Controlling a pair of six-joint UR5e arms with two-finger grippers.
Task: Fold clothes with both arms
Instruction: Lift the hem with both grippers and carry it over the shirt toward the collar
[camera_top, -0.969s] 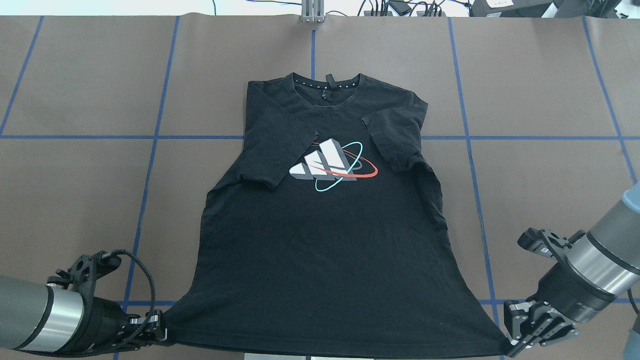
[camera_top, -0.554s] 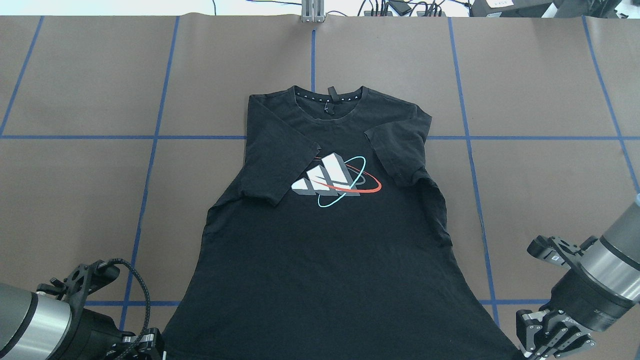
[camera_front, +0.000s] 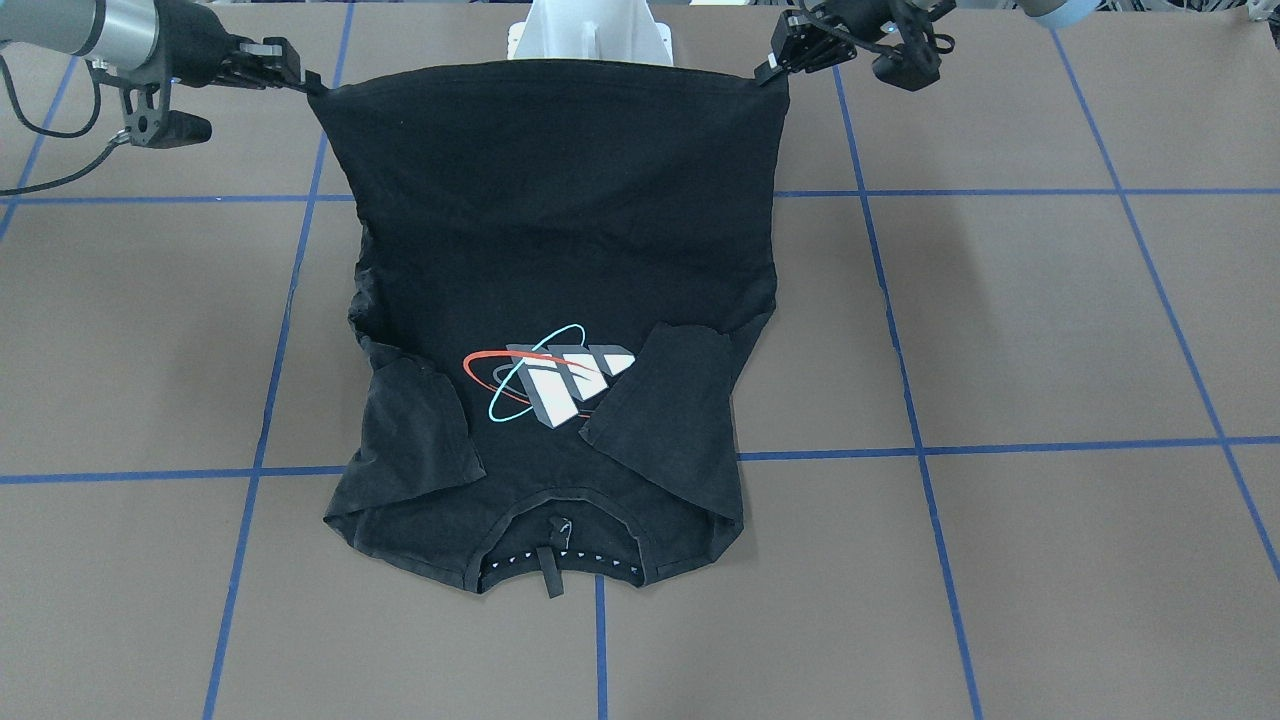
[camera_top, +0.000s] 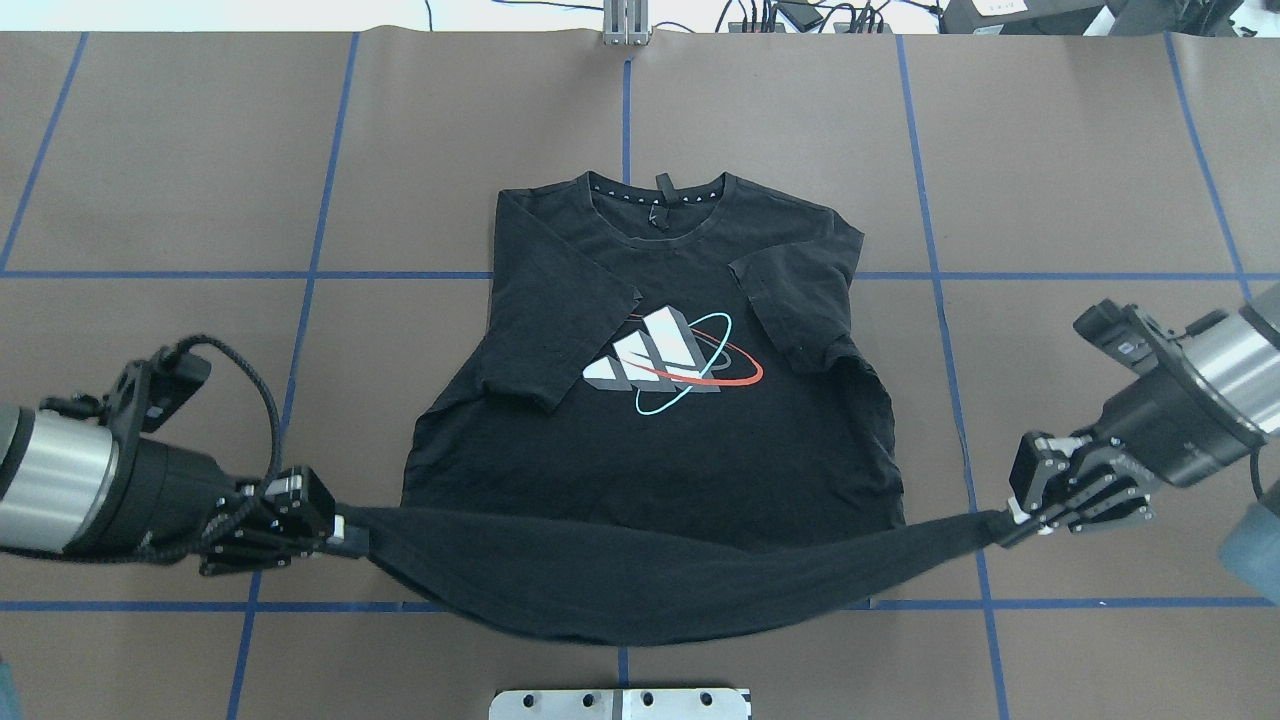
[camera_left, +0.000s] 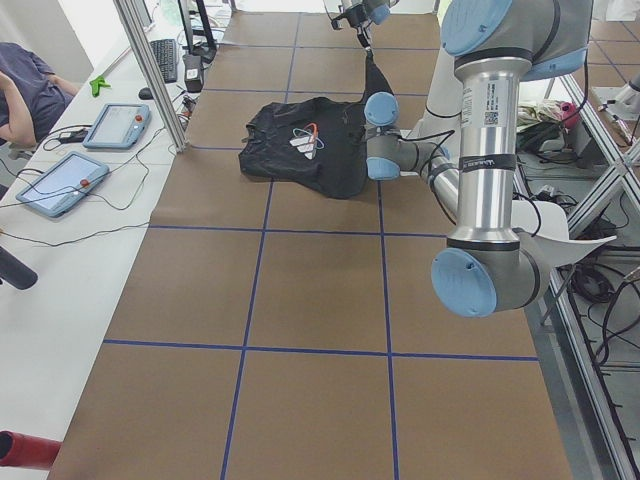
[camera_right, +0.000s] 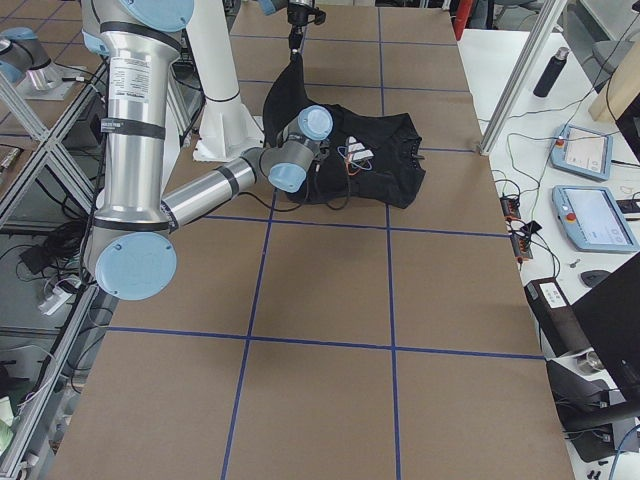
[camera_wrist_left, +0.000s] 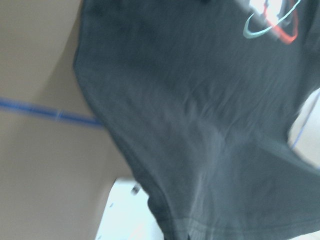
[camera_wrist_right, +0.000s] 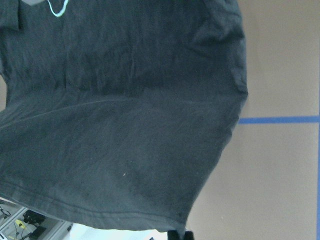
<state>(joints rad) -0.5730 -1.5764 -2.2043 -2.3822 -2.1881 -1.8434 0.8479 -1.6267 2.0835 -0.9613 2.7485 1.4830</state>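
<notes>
The clothes are one black T-shirt (camera_top: 650, 450) (camera_front: 560, 230), lying with its white logo (camera_top: 670, 360) up and both short sleeves folded in over the chest. Its bottom hem is lifted off the table and hangs in a sagging band between the two grippers. My left gripper (camera_top: 335, 530) (camera_front: 765, 72) is shut on one hem corner. The other corner is in my right gripper (camera_top: 1010, 525) (camera_front: 310, 82), also shut. The collar (camera_top: 655, 190) rests flat at the far side. Both wrist views are filled with hanging black fabric (camera_wrist_left: 210, 125) (camera_wrist_right: 120, 125).
Blue tape lines (camera_top: 300, 300) grid the brown table cover. A metal plate (camera_top: 620, 703) sits at the near edge and the white pedestal (camera_front: 590, 35) stands behind the hem. In the exterior left view a person (camera_left: 25, 85) sits at a side bench with tablets (camera_left: 60, 180).
Both grippers first dragged the shirt a little toward the robot. They have since risen and moved forward, lifting the hem off the table toward the chest. The collar end stayed put.
</notes>
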